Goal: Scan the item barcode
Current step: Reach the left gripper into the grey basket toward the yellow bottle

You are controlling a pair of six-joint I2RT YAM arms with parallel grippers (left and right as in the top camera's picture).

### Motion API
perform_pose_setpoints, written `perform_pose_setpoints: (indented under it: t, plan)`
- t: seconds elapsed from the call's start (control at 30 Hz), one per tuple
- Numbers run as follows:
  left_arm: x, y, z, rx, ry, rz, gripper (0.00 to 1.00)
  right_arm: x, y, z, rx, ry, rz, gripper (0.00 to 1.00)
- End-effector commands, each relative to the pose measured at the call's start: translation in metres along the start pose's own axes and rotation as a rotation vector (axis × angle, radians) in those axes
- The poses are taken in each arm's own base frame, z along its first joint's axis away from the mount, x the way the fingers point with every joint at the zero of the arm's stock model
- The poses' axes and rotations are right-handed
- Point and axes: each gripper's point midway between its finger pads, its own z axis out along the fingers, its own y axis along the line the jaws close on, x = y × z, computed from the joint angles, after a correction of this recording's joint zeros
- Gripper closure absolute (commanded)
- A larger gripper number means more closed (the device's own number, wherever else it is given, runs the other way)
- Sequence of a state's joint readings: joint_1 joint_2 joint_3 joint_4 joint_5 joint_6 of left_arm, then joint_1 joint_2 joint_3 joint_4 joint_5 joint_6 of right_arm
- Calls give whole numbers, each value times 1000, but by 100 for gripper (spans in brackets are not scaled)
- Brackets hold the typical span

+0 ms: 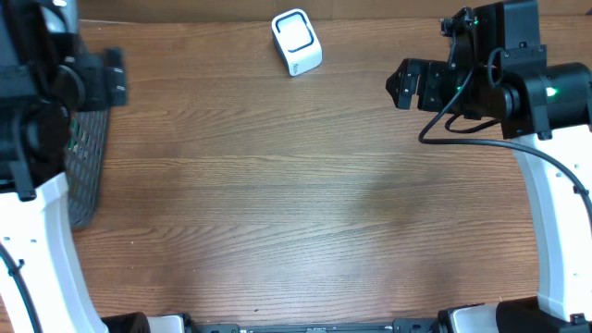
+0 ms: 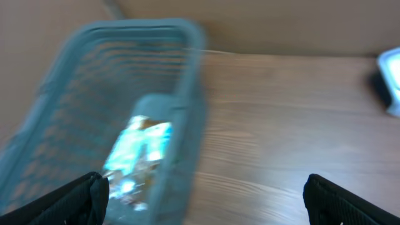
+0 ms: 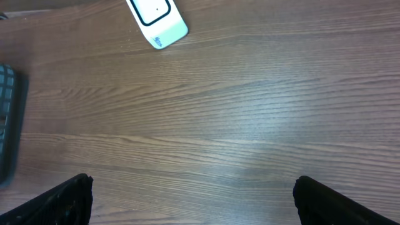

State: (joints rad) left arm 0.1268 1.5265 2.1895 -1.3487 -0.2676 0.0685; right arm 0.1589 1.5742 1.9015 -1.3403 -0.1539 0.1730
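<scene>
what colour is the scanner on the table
The scanner is white with a black-outlined panel, clearest in the right wrist view.

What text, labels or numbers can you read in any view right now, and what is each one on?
None can be read.
white scanner: a small dark mark on its front edge, too small to read.
shiny packet in the basket: the print is blurred and cannot be read.
No other writing shows in any view.

White barcode scanner (image 1: pixel 296 42) flat at far edge of table (image 1: pixel 305 203), blurred shiny packet (image 2: pixel 139 156) inside grey mesh basket (image 2: pixel 190 94)
</scene>
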Motion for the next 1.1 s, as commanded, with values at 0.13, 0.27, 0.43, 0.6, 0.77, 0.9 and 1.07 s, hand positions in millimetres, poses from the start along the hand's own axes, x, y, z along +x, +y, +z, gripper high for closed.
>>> perform_pose_setpoints:
  t: [0.13, 0.27, 0.43, 0.6, 0.77, 0.9, 1.07]
  plan:
    - [18, 101, 6, -291, 51, -210, 0, -6, 5, -10, -14, -32, -6, 0]
    - [43, 129, 25, -278, 126, -319, 1, -6, 5, -10, -14, -32, -6, 0]
    - [80, 147, 57, -239, 266, -413, 3, -6, 5, -10, -15, -32, -6, 0]
    - [112, 151, 89, -212, 412, -397, 6, -6, 5, -10, -15, -32, -6, 0]
    - [134, 147, 117, -173, 517, -344, 6, -6, 5, -10, -15, -32, -6, 0]
    - [145, 145, 133, -158, 569, -340, 6, -6, 5, -10, -15, -32, -6, 0]
    - [155, 135, 152, -93, 609, -317, 6, -6, 5, -10, -15, -32, -6, 0]
